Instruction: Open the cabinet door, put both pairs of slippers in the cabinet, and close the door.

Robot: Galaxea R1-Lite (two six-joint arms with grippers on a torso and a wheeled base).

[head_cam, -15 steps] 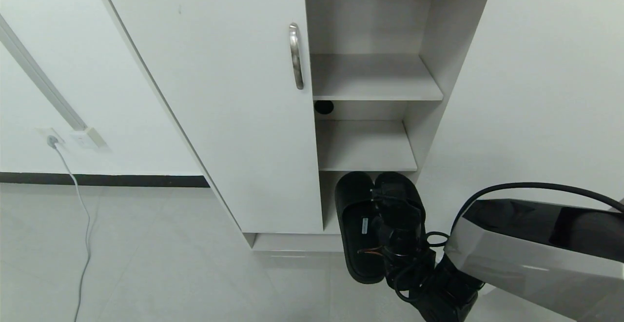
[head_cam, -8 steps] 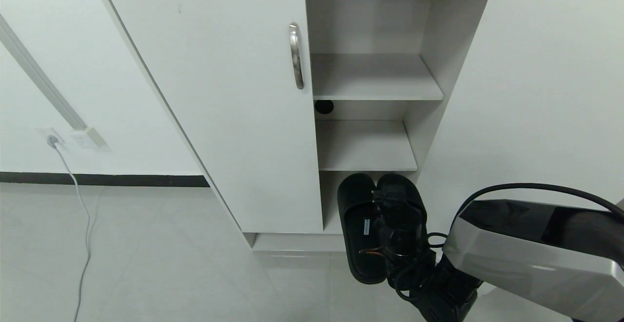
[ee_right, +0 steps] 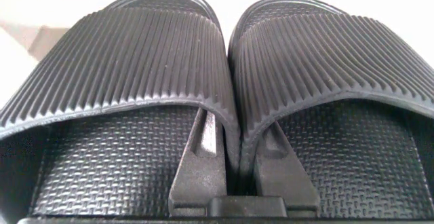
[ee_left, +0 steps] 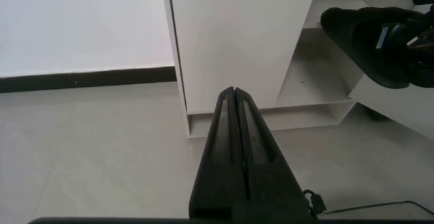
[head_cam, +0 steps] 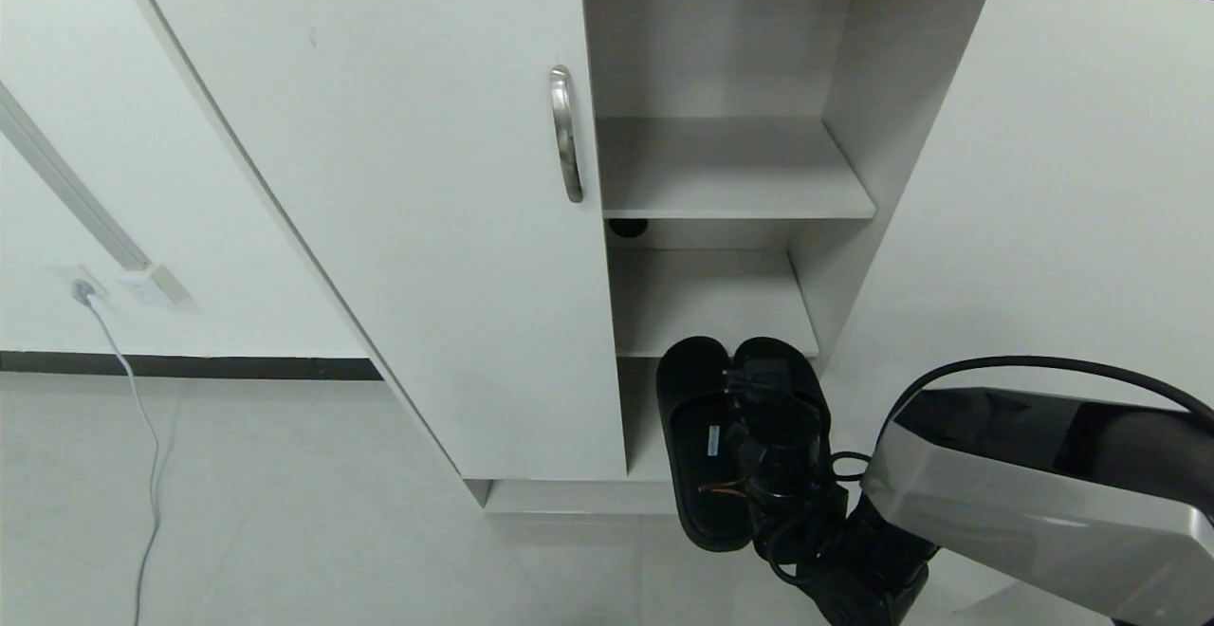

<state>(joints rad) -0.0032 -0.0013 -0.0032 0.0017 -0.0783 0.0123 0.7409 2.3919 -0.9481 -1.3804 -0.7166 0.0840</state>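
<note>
Because two shoes have to travel as one load, the right end effector (head_cam: 776, 436) has slid one finger under each strap and is clamped on the two inner side walls where the black slippers (head_cam: 707, 446) meet. The right wrist view shows this grip closely, with the fingers (ee_right: 203, 149) lying on the textured footbeds and the ribbed straps arching over them. Held this way, the pair hangs side by side with its toes pointing into the cabinet (head_cam: 882, 85), in the air just in front of the lower shelf (head_cam: 707, 299) and at about its height.

That lower shelf looks like the intended spot, since the shoes are lined up with it and not with the upper shelf (head_cam: 730, 166). The right-hand door (head_cam: 1043, 180) stands swung wide to give the arm room, while the left-hand door (head_cam: 408, 228) with its metal handle (head_cam: 566, 133) is shut.

My reading is that the pair needs to go further forward and down before being let go, because the heels hang out over the floor (head_cam: 285, 512).

The left end effector (ee_left: 234, 91) is closed on nothing and sits low over the floor in front of the cabinet, clear of the loaded arm.
</note>
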